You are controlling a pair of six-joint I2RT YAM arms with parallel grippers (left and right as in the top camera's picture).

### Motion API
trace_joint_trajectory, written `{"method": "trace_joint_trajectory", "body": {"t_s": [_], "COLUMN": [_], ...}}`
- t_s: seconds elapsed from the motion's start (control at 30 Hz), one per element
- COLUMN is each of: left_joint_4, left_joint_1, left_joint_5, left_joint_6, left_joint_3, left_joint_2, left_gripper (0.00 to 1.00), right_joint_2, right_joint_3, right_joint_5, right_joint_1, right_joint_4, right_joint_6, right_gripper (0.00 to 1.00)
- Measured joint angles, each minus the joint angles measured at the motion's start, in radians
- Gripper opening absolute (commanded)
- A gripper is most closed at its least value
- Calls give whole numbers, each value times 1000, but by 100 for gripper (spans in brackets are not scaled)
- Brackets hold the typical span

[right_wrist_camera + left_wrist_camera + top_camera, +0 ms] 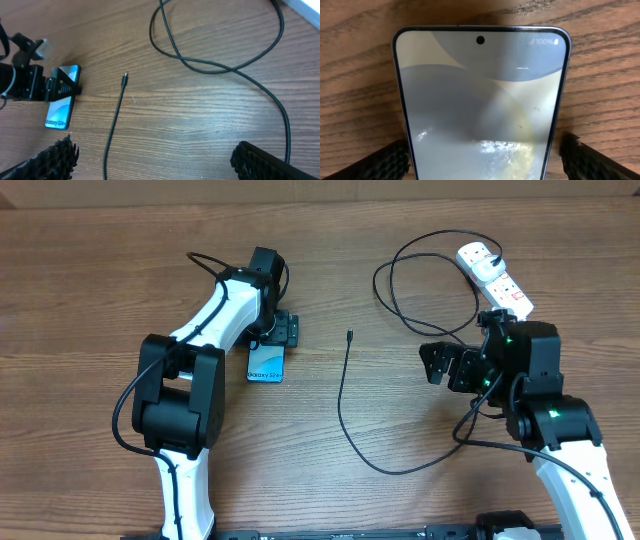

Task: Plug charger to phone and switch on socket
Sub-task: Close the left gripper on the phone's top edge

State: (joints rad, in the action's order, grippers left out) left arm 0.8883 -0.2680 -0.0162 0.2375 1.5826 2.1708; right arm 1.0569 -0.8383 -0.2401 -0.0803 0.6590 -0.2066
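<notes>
Wooden counter [80,300] beneath your arms, left gripper [272,340] jaws parted astride the phone [266,363] (wood shows beside one pad), right gripper [160,162] jaws spread wide, holding nothing, charger [341,395] tip lying loose between phone and right gripper, socket [492,275] far right.

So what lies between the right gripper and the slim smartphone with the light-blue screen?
Only the free end of the thin black charger cable, its small connector tip unplugged, on otherwise bare wooden table. Both the overhead and right wrist views show it.
</notes>
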Motion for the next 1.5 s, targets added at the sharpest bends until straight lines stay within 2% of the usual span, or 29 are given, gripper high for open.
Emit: {"method": "trace_joint_trajectory", "body": {"t_s": [0.23,0.77,1.0,1.27,1.43,1.5], "left_joint_4": [1,39,43,43,67,95], "left_joint_1": [0,0,0,0,0,0], "left_joint_5": [0,7,8,8,8,8], "left_joint_6": [0,0,3,4,4,4], "left_joint_3": [0,0,0,0,8,12], "left_joint_2": [0,0,0,-2,-2,0], "left_gripper": [80,80,65,63,57,51], "right_joint_2": [6,6,6,6,6,6], "right_joint_3": [0,0,0,0,0,0], "right_joint_5": [0,0,0,0,0,0], "right_joint_1": [0,0,0,0,0,0], "right_joint_4": [1,0,0,0,0,0], "right_joint_6": [0,0,0,0,0,0], "right_gripper": [100,100,100,100,100,100]}}
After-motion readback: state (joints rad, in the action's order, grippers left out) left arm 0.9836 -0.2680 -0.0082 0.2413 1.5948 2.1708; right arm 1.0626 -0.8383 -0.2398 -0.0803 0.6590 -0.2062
